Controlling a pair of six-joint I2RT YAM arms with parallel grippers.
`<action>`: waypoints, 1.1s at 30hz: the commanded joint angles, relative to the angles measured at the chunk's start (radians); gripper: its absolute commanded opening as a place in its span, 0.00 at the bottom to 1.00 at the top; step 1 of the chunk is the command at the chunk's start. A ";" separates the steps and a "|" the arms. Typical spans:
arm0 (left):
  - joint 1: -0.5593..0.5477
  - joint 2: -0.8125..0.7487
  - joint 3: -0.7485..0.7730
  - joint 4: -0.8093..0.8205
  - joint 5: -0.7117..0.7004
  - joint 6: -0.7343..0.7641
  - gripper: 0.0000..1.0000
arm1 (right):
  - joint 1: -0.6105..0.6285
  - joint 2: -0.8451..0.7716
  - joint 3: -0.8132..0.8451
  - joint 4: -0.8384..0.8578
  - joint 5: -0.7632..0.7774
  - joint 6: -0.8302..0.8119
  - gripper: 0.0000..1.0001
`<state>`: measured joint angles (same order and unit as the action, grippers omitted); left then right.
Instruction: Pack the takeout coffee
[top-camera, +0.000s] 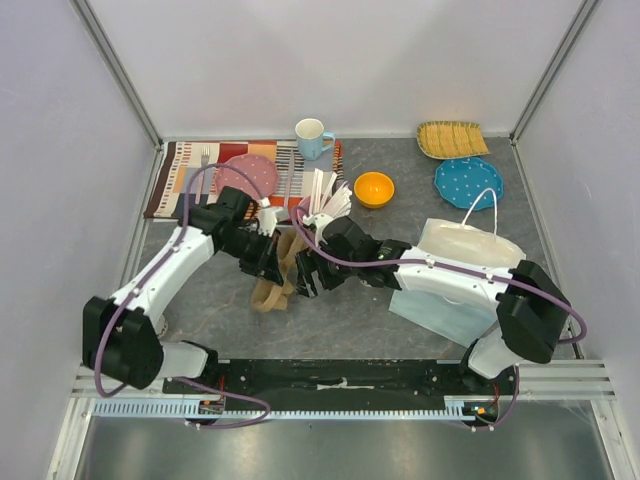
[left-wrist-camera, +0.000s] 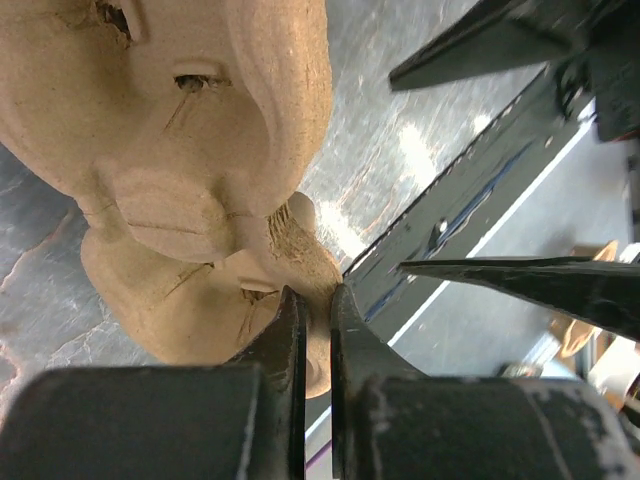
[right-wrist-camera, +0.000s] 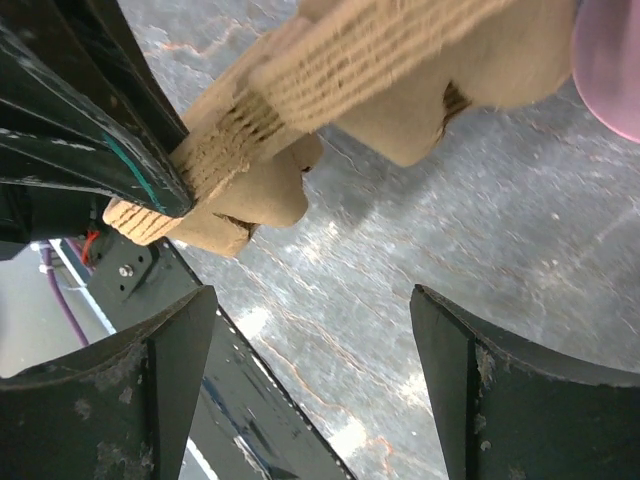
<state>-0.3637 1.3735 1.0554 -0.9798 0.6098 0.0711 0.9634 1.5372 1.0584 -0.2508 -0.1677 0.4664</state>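
Note:
A brown moulded-pulp cup carrier (top-camera: 272, 282) is held up over the table's middle, between my two grippers. My left gripper (top-camera: 274, 266) is shut on a thin edge of the carrier; in the left wrist view the jaws (left-wrist-camera: 318, 300) pinch its rim and the carrier (left-wrist-camera: 180, 180) fills the upper left. My right gripper (top-camera: 306, 276) is open and empty just right of the carrier. In the right wrist view it (right-wrist-camera: 310, 330) hangs over bare table, with the carrier (right-wrist-camera: 400, 60) above and the left gripper's finger (right-wrist-camera: 100, 130) on it. The takeout coffee is hidden behind the arms.
A white handled bag (top-camera: 465, 265) stands at the right, under my right arm. A pink cup of wooden sticks (top-camera: 326, 198) is just behind the grippers. Behind are a blue mug (top-camera: 311, 137), orange bowl (top-camera: 374, 188), blue dotted plate (top-camera: 468, 182), woven plate (top-camera: 452, 138) and pink plate (top-camera: 247, 175) on a striped placemat (top-camera: 175, 185).

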 joint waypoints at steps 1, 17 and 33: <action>0.072 -0.119 -0.024 0.073 0.051 -0.181 0.02 | 0.000 0.038 0.107 0.100 -0.079 0.018 0.86; 0.235 -0.246 -0.189 0.222 0.104 -0.548 0.02 | 0.052 0.153 0.154 0.185 -0.090 0.063 0.51; 0.264 -0.149 -0.376 0.477 0.087 -0.789 0.04 | 0.057 0.328 0.138 0.189 -0.081 0.067 0.40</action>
<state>-0.1017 1.2137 0.7082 -0.6319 0.6285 -0.5800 1.0107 1.8034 1.2003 -0.0597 -0.2752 0.5392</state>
